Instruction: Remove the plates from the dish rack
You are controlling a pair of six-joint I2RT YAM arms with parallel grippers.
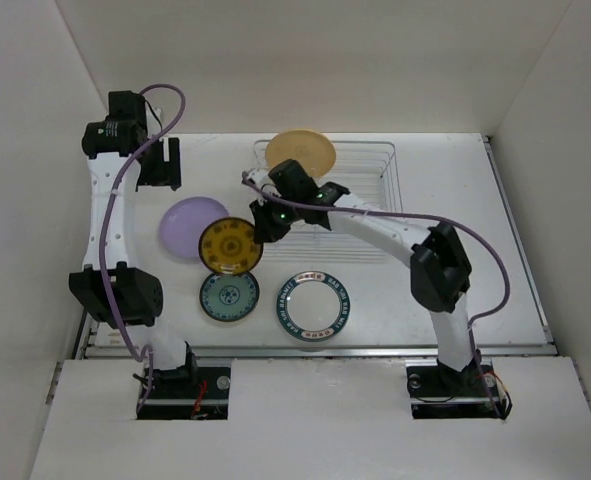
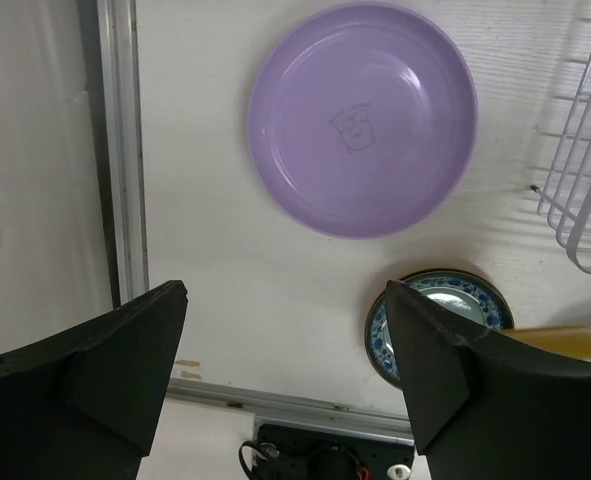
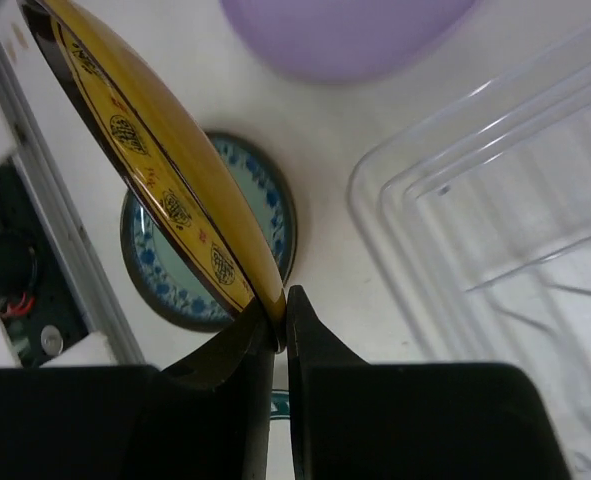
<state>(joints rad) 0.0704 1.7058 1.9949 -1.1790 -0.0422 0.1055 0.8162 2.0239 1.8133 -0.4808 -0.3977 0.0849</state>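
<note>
- The top view looks down from behind the arm bases over the whole white desk (image 1: 455,170).
- The left wrist view faces down, high over the round lilac plate (image 2: 362,118).
- The right wrist view, close along the tilted dark-rimmed orange plate (image 3: 145,150), shares that lilac plate.

A white bench (image 1: 455,190) is boxed in by plain white walls at its far (image 1: 315,60), left (image 1: 25,150) and right (image 1: 565,150) edges. A silver rail (image 1: 375,349) lines its near edge. Even light, soft shadows.
</note>
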